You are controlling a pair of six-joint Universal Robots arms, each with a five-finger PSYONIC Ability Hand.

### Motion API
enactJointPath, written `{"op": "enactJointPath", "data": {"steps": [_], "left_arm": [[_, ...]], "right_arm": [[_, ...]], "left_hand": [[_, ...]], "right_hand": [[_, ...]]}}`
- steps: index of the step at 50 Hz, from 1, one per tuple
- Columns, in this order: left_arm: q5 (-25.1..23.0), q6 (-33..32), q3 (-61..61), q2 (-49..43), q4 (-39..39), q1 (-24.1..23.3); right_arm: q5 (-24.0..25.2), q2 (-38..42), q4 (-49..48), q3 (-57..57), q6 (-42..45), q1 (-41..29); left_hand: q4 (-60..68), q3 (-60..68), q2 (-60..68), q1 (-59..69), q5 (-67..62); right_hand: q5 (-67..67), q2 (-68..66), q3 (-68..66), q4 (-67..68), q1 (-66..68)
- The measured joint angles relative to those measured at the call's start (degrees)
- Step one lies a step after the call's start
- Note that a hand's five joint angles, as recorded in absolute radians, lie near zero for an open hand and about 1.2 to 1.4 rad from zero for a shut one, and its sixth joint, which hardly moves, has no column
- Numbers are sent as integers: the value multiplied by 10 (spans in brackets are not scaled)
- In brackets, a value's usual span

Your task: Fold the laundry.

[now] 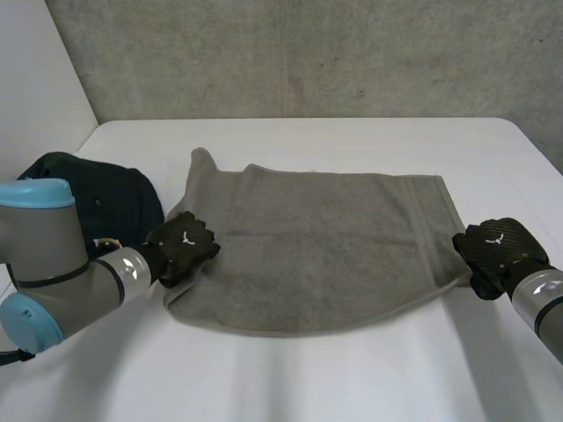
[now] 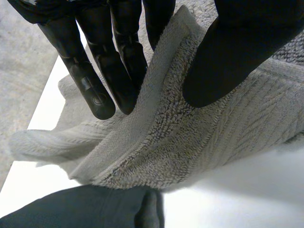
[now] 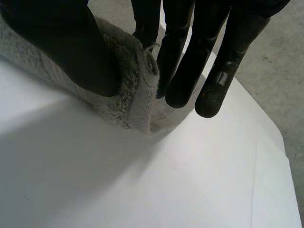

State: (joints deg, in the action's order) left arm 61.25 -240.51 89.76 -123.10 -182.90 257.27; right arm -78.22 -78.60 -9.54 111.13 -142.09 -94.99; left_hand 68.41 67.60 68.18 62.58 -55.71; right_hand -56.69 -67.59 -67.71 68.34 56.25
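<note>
On the white table: a grey towel point(image 1: 325, 246) is seen spread flat across the middle of the table point(image 1: 352, 378), its left end rumpled; a dark garment point(image 1: 106, 198) is heaped just beside that end.
Left hand point(image 1: 182, 246): closed on the towel's left edge near the front corner, a ridge of pile pinched between thumb and fingers.
Right hand point(image 1: 497, 251): clamped on the front right corner, the hem nipped between thumb and fingers.
Handling: the towel is judged soft, limp and light, thick enough to be gripped without slipping; sag is to be expected once lifted.
Hold: the corners and hemmed edges are judged the best places.
</note>
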Motion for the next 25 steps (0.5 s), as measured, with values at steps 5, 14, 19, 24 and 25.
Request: {"op": "enactJointPath", "data": {"steps": [5,14,19,24,25], "left_arm": [[31,6,4,13,-12,-3],[71,84,74,114,-29,-1],[75,148,122,176,-38,0],[82,222,162,227,-63,7],[85,236,169,233,-68,10]], "right_arm": [[-2,0,3,-7,2,8],[-6,-29,72,-43,26,58],[-2,-51,121,-59,52,91],[2,-60,149,-66,81,114],[2,-60,150,-66,83,115]], "left_hand": [[1,2,2,0,0],[3,4,2,0,-3],[3,4,3,19,-16],[3,4,3,19,-16],[3,4,3,19,-16]], "right_hand": [[0,0,0,0,0],[0,0,0,0,0],[0,0,0,0,0],[0,0,0,0,0],[0,0,0,0,0]]}}
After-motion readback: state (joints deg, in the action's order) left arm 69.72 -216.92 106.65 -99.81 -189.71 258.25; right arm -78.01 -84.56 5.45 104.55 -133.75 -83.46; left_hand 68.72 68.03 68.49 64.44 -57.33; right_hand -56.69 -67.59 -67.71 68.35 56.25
